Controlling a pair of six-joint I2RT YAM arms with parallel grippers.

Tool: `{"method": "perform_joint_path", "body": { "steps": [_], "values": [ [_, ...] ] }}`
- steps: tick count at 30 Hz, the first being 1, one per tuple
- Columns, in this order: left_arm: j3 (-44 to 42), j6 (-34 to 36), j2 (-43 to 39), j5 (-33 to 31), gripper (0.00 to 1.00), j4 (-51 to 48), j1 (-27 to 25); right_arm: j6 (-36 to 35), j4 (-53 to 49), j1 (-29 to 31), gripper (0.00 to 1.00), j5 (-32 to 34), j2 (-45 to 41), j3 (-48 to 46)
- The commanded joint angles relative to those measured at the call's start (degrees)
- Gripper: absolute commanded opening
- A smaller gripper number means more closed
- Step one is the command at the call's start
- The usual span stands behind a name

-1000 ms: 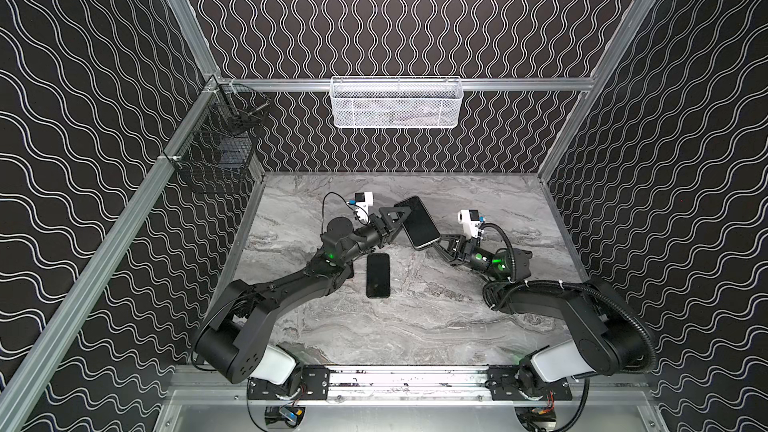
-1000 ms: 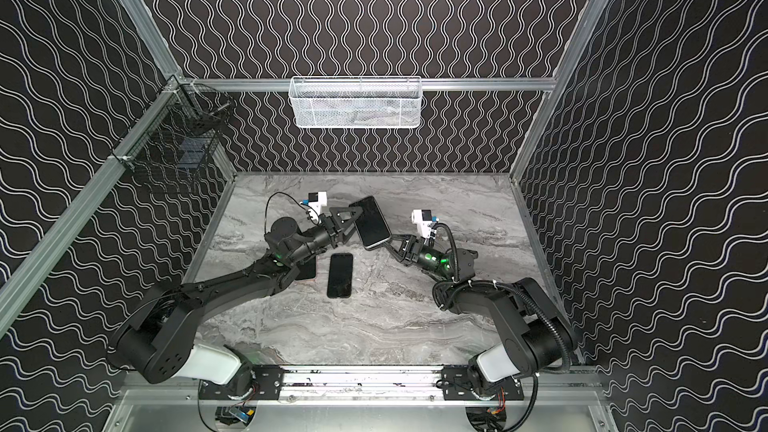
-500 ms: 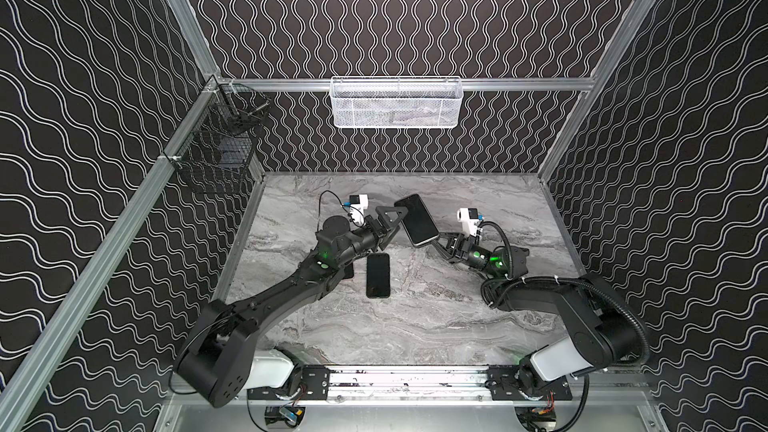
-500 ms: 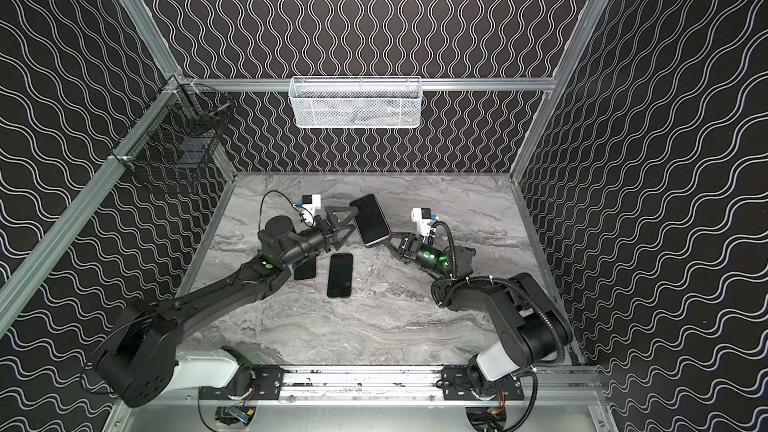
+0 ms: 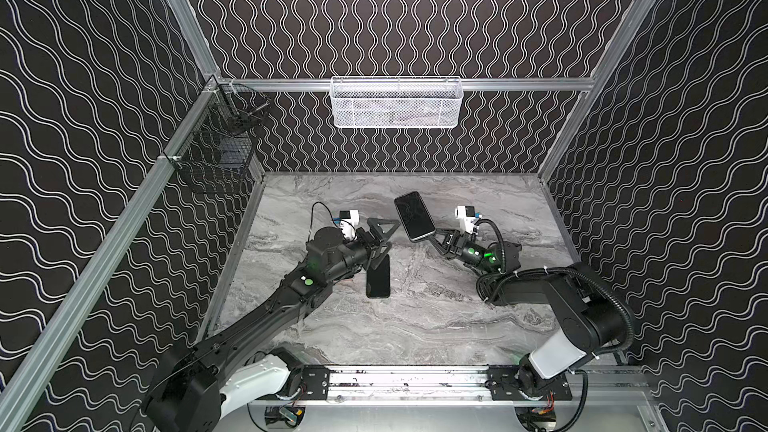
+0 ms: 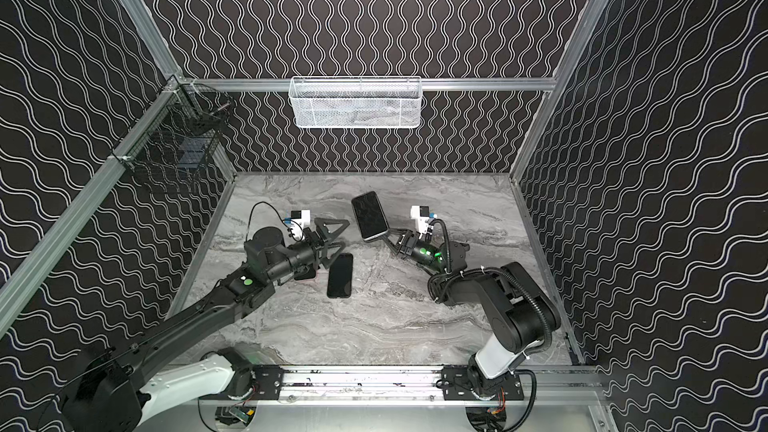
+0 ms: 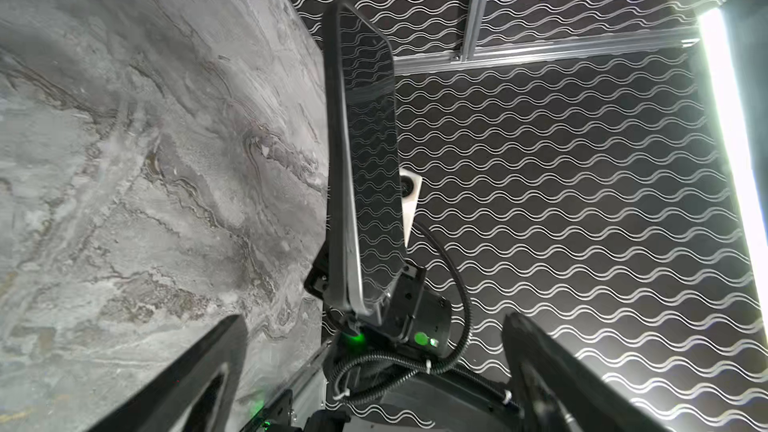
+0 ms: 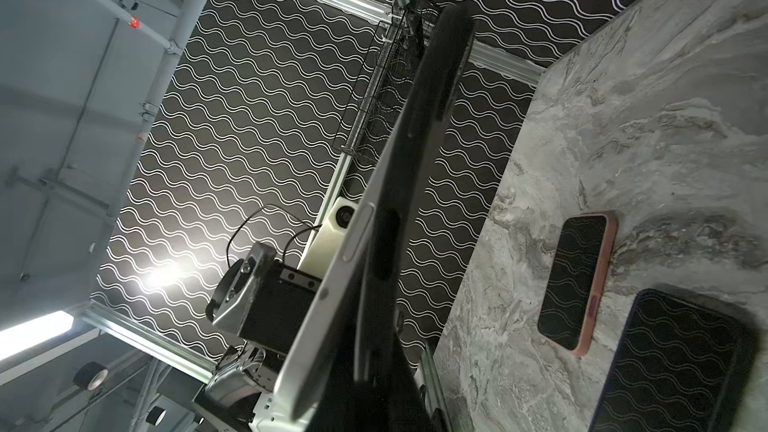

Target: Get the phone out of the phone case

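while the right claw (image 5: 433, 235) clenches the phone (image 5: 414, 216) above twelve o'clock of the desk (image 5: 436, 317), the left claw (image 5: 390, 234) hangs released at its eight o'clock; the case (image 7: 334, 139) looks only partly off, so removal remains.

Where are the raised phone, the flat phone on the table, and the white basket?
raised phone (image 5: 414, 216): in a top view, middle of its dark screen.
flat phone (image 5: 378, 281): in a top view, middle of its visible screen.
white basket (image 5: 397, 113): in a top view, front mesh wall.
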Motion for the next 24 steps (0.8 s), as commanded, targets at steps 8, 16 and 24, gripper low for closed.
{"method": "perform_joint_path", "body": {
  "steps": [8, 16, 24],
  "values": [
    [-0.86, -7.15, -2.78, -5.63, 0.99, 1.81, -2.38, -4.07, 6.66, 0.43, 0.11, 4.26, -0.06, -1.11],
    [0.72, -6.29, -1.94, -7.64, 0.99, 2.51, -4.39, -6.67, 3.11, 1.94, 0.11, 5.14, -1.91, -1.07],
    [1.94, -8.16, 1.07, -8.25, 0.99, 5.9, -6.42, -7.09, 2.92, 2.37, 0.11, 5.53, -2.06, -1.11]
  ]
}}
